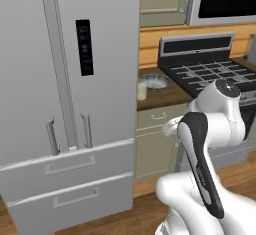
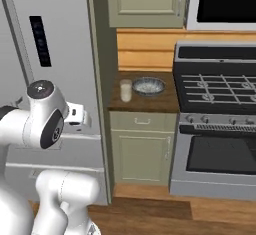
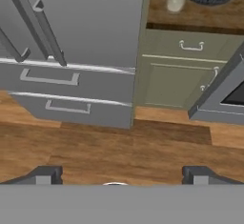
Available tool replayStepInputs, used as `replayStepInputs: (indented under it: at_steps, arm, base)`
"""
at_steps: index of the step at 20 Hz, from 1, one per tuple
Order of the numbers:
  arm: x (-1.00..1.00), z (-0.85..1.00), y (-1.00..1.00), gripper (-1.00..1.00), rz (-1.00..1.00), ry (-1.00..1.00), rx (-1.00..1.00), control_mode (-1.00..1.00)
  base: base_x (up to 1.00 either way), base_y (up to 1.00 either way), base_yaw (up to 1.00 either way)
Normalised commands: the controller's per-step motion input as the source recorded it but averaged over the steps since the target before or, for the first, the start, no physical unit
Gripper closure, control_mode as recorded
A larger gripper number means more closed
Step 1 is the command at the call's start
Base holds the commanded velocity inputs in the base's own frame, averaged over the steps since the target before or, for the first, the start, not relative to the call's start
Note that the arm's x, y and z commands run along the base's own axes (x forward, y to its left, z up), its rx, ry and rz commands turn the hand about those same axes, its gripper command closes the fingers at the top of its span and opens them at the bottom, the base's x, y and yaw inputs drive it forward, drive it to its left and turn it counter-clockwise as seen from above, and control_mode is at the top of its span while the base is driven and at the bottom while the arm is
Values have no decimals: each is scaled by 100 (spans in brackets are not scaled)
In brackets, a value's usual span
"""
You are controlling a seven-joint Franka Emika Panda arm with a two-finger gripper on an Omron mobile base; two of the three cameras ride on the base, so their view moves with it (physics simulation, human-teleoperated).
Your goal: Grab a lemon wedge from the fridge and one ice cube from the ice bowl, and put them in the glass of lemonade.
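The fridge [image 1: 70, 79] stands closed, both doors and both lower drawers shut; the lemon wedge is presumably inside, out of sight. To its right, on the wooden surface [image 2: 160, 101] beside the stove [image 2: 217, 94], the glass of lemonade [image 2: 125, 90] stands upright just beside the ice bowl [image 2: 148, 85]. The tool [image 3: 121, 175] has its jaws spread wide, holding nothing, above the wood floor [image 3: 119, 151] before the fridge drawers.
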Motion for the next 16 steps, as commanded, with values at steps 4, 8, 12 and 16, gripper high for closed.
replayStepInputs:
  at_steps: [4,8,12,16]
  arm:
    - [0,0,0,-100,0,0,0,100]
    - [0,0,0,-100,0,0,0,100]
    - [0,0,0,-100,0,0,0,100]
    - [0,0,0,-100,0,0,0,100]
  base:
    - [94,12,1]
    - [0,25,0]
    - [0,99,1]
    - [38,94,4]
